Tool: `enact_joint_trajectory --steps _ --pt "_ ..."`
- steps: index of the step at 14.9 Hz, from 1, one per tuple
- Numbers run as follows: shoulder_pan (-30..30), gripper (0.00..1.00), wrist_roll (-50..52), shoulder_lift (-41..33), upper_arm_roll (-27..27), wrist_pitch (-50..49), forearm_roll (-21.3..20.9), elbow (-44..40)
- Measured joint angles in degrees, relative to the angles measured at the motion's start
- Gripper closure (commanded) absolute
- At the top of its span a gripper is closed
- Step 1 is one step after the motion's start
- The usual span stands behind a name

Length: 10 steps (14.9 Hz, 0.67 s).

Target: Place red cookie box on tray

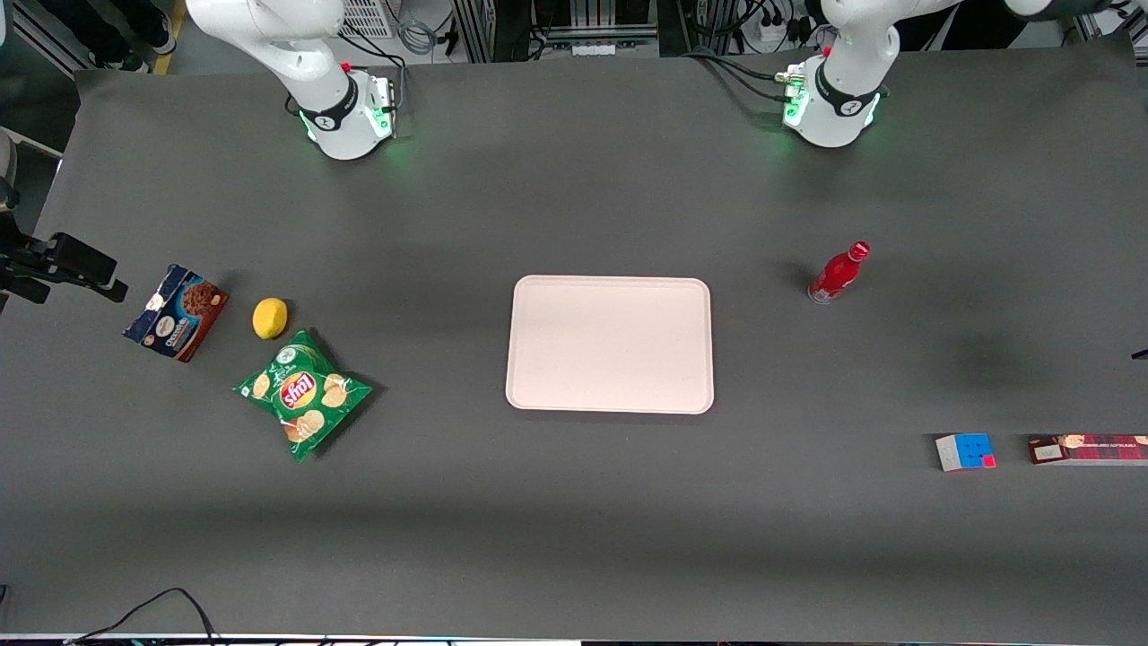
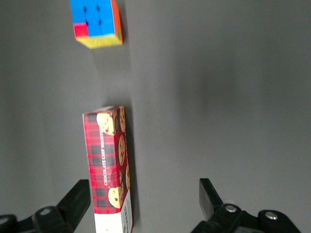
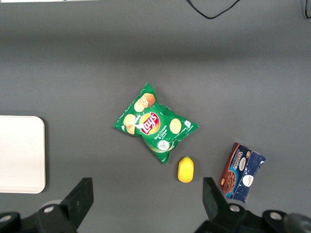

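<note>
The red cookie box (image 1: 1090, 449) lies flat near the working arm's end of the table, partly cut off by the edge of the front view. In the left wrist view the red cookie box (image 2: 108, 165) shows its plaid top, cookie pictures and white end panel. My gripper (image 2: 144, 201) hovers above it, open, with the box's white end between the fingers and much closer to one finger (image 2: 77, 200) than to the other. Nothing is held. The pale pinkish tray (image 1: 610, 404) sits bare at the table's middle. The gripper itself is outside the front view.
A colour cube (image 1: 966, 451) stands beside the box's end, toward the tray. A red bottle (image 1: 839, 272) stands farther from the front camera. A chip bag (image 1: 303, 393), lemon (image 1: 270, 318) and blue cookie box (image 1: 177, 311) lie toward the parked arm's end.
</note>
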State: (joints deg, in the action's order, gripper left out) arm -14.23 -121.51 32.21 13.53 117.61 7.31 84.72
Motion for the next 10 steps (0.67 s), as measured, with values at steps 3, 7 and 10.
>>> enact_joint_trajectory --steps 3,7,10 --pt "-1.08 0.00 0.00 4.13 0.05 2.81 0.27 -2.64" --pt "-2.70 0.00 -0.49 8.30 0.05 4.54 0.79 -8.50" --pt "-3.40 0.00 -0.53 11.22 0.04 4.55 1.45 -12.31"
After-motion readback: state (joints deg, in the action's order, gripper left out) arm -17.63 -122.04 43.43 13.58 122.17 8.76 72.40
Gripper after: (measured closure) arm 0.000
